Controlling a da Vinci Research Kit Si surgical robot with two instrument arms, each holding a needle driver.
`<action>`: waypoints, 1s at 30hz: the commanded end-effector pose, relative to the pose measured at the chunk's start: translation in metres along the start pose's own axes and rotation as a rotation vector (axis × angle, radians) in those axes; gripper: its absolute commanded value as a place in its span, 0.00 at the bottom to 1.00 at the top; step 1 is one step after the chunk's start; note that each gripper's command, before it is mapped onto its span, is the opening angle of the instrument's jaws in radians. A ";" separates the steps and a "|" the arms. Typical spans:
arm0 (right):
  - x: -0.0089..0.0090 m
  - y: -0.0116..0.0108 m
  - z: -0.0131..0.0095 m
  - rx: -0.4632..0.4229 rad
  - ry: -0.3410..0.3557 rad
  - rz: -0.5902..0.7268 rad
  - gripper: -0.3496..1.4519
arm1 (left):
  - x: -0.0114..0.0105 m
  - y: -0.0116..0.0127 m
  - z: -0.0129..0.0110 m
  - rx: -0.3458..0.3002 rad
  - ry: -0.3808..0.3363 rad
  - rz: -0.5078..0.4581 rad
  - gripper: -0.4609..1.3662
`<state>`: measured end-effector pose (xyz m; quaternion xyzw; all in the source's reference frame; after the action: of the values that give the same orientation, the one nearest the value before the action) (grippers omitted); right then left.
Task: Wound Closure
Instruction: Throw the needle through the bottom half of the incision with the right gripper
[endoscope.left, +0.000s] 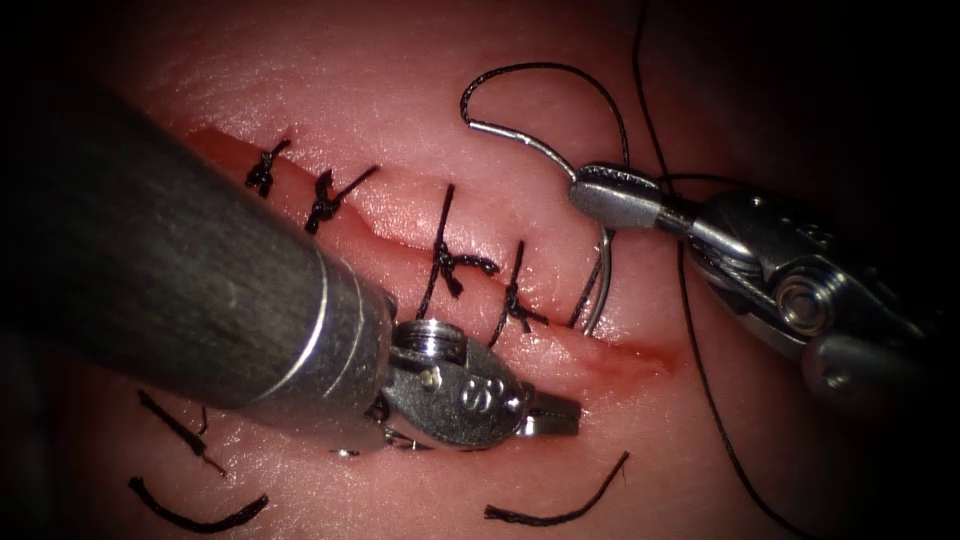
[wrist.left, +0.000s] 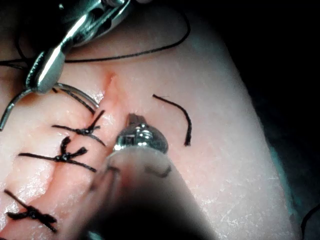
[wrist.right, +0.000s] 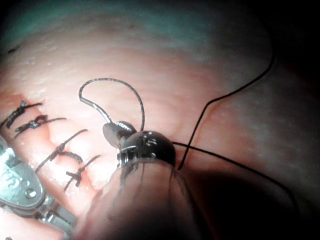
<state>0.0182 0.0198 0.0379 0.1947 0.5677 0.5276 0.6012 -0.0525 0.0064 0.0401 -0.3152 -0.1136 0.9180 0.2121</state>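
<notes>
The tissue (endoscope.left: 400, 80) has a slanting cut (endoscope.left: 640, 352) with several knotted black stitches (endoscope.left: 445, 260) across it. My right tool (endoscope.left: 590, 185) is shut on the curved needle (endoscope.left: 520, 140) about mid-curve. The needle's tail rises to the upper left. Its point meets the tissue at the cut's upper edge near the right end, just right of the last stitch. Black thread (endoscope.left: 700, 370) loops from the tail over and past the right tool. My left tool (endoscope.left: 560, 414) lies shut on nothing, just below the cut. The left wrist view shows the left tool (wrist.left: 134, 120) and the needle (wrist.left: 80, 94). The right wrist view shows the right tool (wrist.right: 114, 131).
Cut thread ends lie on the tissue below the cut: one (endoscope.left: 560, 510) under the left tool's tip, others (endoscope.left: 200, 515) at the lower left. The left tool's thick shaft (endoscope.left: 180, 280) lies below the cut's left part. The left tool (wrist.right: 20, 185) also appears in the right wrist view.
</notes>
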 end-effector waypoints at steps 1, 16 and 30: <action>0.0000 -0.0001 -0.0001 -0.005 0.000 0.000 0.00 | 0.0000 0.0000 0.0000 -0.002 0.000 0.000 0.06; 0.0005 -0.0003 0.0000 -0.019 0.003 0.003 0.55 | 0.0000 0.0000 -0.0002 -0.002 0.000 0.001 0.06; 0.0021 -0.0016 -0.0002 -0.211 -0.065 -0.083 0.88 | -0.0001 -0.0001 -0.0002 -0.004 0.000 0.002 0.06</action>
<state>0.0183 0.0209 0.0353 0.1217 0.4926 0.5511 0.6624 -0.0522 0.0064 0.0399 -0.3157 -0.1142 0.9180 0.2110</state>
